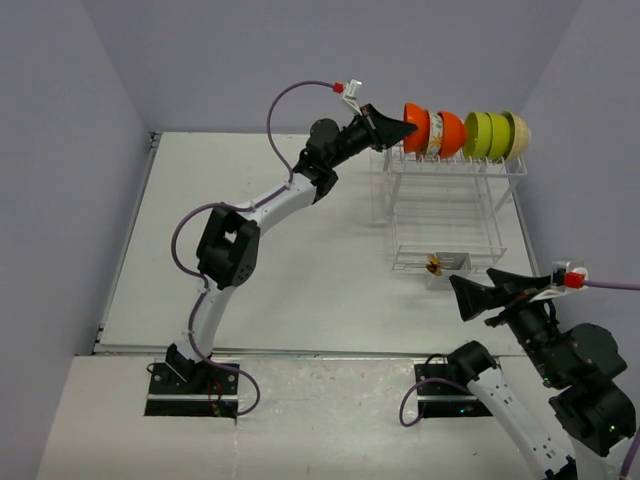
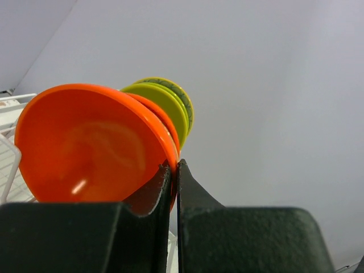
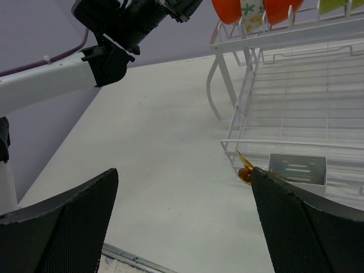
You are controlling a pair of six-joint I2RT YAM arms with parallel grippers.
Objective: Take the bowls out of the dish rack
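Okay, your left gripper [image 2: 174, 168] is pinched on the rim of the glossy orange round bowl [image 2: 85, 142], clear only in its wrist view. The bowl stands leftmost atop the white wire dish rack [image 1: 455, 162]. Your right gripper [image 3: 183, 172] gapes wide, holding nothing.

No lettering, brand mark, label or number could be read in any of the three views, neither on the orange bowl [image 1: 417, 126] at 1 o'clock on the table nor on the dish rack [image 1: 455, 162] beneath it.
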